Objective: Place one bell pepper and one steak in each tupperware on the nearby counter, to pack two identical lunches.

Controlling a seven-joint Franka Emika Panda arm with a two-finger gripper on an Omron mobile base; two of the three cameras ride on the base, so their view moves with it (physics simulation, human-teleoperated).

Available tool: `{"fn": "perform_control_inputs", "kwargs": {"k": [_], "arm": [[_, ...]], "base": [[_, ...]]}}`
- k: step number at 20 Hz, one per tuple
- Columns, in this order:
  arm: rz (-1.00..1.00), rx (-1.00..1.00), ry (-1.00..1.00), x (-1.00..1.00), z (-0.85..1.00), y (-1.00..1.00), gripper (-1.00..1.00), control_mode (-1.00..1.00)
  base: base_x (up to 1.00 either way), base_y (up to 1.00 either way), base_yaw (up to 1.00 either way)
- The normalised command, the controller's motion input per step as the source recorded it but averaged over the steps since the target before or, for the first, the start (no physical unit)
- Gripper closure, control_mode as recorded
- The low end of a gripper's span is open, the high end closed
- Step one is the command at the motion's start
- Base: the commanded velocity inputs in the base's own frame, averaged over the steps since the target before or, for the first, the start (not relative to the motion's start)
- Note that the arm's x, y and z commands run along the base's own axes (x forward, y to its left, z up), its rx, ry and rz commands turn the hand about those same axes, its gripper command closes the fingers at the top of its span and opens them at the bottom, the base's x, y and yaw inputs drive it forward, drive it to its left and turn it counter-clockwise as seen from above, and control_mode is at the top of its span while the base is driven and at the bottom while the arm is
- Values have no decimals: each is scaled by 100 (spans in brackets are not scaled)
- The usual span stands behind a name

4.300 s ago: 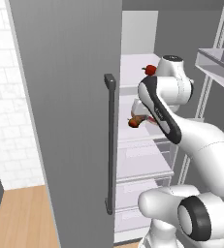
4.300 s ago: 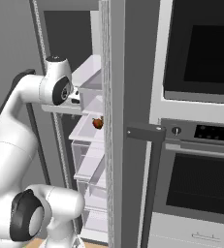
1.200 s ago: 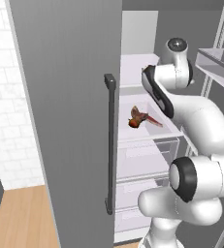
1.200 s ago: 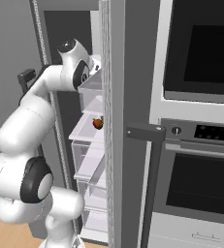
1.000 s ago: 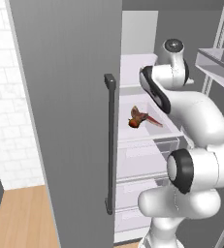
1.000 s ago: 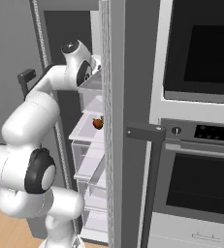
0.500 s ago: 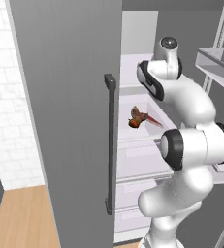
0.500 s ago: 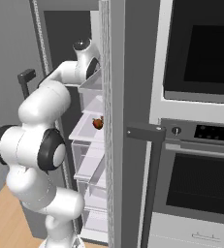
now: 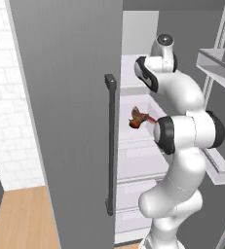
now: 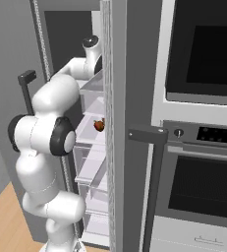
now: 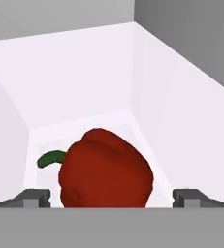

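You see the arm (image 9: 182, 126) folded upright and reaching deeper into the open fridge than a few seconds ago, its wrist now at the upper shelf. At centre frame the steak (image 9: 139, 118) is uncovered, where the forearm crossed it earlier.
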Motion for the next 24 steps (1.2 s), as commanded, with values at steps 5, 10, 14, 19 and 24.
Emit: {"fn": "perform_control_inputs", "kwargs": {"k": [5,10,14,19,24], "arm": [[-3,0,1,43,-12,-2,-100,-100],[-8,0,7,6,-38,0,100,-100],[-2,0,5,1,-19,0,100,-100],[0,0,-7,-49,-27,3,100,-100],[0,0,-15,-93,-19,5,100,-100]], "base": [[0,0,0],[0,0,0],[0,0,0],[0,0,0],[0,0,0]]}}
